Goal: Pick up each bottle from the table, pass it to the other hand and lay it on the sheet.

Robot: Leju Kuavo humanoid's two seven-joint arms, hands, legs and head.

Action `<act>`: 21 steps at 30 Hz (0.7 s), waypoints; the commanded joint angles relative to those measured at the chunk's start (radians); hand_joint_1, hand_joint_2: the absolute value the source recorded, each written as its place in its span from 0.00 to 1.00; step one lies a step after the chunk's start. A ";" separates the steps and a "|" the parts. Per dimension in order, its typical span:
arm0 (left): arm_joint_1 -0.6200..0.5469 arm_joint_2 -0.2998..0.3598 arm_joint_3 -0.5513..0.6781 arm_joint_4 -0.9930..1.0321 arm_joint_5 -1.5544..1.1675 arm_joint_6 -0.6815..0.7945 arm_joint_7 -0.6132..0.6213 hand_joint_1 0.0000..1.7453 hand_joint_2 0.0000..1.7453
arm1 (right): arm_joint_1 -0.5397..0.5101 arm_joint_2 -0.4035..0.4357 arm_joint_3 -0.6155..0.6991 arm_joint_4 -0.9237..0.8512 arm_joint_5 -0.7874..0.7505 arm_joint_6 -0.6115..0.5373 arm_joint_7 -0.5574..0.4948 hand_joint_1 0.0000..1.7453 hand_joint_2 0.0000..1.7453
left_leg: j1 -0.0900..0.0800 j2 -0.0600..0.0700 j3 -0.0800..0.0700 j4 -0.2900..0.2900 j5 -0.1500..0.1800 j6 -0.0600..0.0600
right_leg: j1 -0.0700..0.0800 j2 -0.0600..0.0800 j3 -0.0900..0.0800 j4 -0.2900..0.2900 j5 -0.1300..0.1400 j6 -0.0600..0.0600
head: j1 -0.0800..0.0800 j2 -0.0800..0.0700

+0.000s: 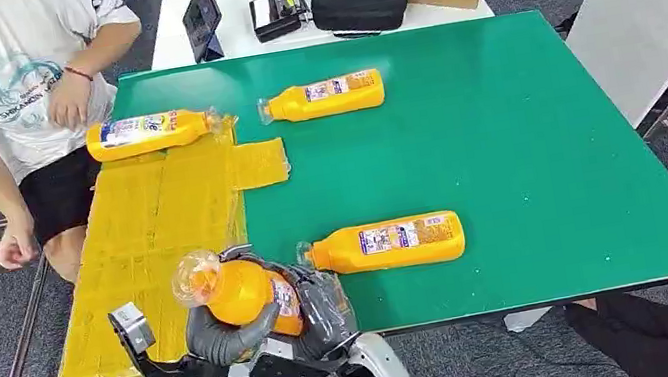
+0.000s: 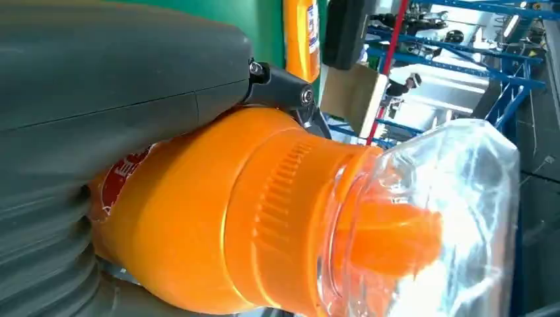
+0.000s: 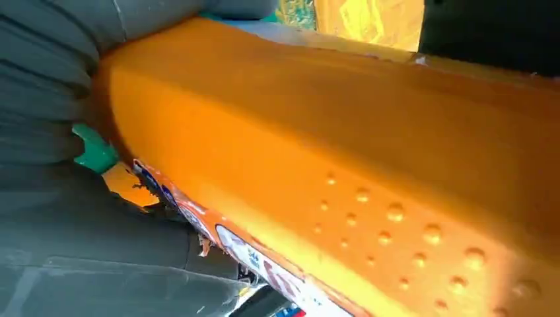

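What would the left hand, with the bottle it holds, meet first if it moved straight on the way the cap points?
Probably the yellow sheet. The left hand holds the bottle with its clear cap aimed up-left, over the sheet's near part. The way looks free; how high above the sheet it is, I cannot tell.
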 commanded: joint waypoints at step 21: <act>-0.291 0.008 0.273 0.133 -0.050 0.321 -0.059 1.00 1.00 | 0.078 -0.119 0.042 -0.473 -0.348 0.401 -0.202 0.00 0.00 | 0.003 0.001 0.004 0.000 -0.001 -0.001 | 0.003 -0.001 0.004 -0.001 0.000 -0.006 | 0.000 0.000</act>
